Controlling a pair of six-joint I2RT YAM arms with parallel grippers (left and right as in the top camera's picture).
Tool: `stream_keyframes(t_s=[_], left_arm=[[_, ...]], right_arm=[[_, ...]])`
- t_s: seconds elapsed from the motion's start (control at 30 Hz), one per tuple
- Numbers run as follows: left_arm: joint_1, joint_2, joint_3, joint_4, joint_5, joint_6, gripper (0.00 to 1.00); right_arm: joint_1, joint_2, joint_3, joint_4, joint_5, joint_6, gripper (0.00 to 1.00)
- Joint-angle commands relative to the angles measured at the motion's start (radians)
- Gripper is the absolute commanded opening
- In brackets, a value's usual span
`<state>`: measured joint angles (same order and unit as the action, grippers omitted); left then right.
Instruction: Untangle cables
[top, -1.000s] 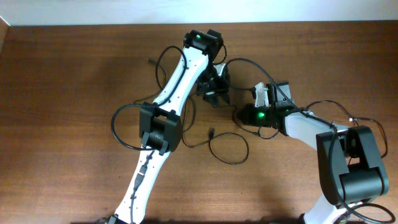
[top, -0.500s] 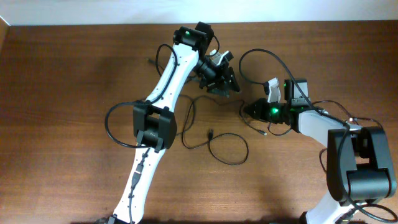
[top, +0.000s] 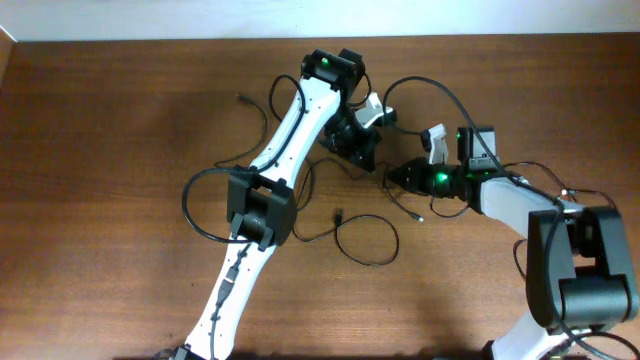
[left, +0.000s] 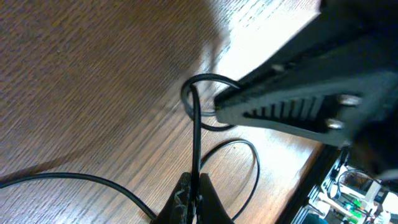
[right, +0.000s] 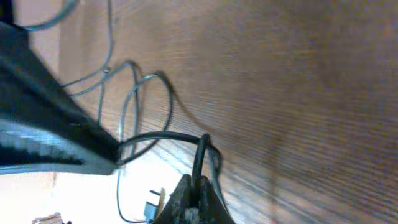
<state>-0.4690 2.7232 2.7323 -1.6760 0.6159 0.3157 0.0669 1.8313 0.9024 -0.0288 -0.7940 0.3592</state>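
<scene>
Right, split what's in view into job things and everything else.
Job: thin black cables; left gripper and right gripper, each shut on a strand.
Everything else: wooden table; the arms' own thicker wiring.

Both arms are built alike from where I sit: the left arm (top: 290, 130) and the right arm (top: 505, 200) wear glossy white shells joined by boxy black joint housings (top: 260, 205). Small green lights (top: 324, 62) glow on the black wrist blocks. A thick black cable (top: 185, 205) loops out beside the left elbow. The left end effector (left: 193, 186) narrows to matte black tips, and a black finger (left: 298, 106) nearby shows a ribbed face and two silver screws (left: 336, 124).
</scene>
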Motion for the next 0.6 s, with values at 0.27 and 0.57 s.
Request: stream_keyframes(t_s=[0.27,0.57], left_arm=[[0.006,0.011,0.0,-0.013,0.076,0.016,0.0],[0.008,0.011,0.0,-0.013,0.076,0.014,0.0]], right_arm=[[-0.009,-0.271,0.022,-0.016,-0.04,-0.029,0.04],[-0.103,-0.599,0.022,-0.016,-0.048,-0.042,0.04]])
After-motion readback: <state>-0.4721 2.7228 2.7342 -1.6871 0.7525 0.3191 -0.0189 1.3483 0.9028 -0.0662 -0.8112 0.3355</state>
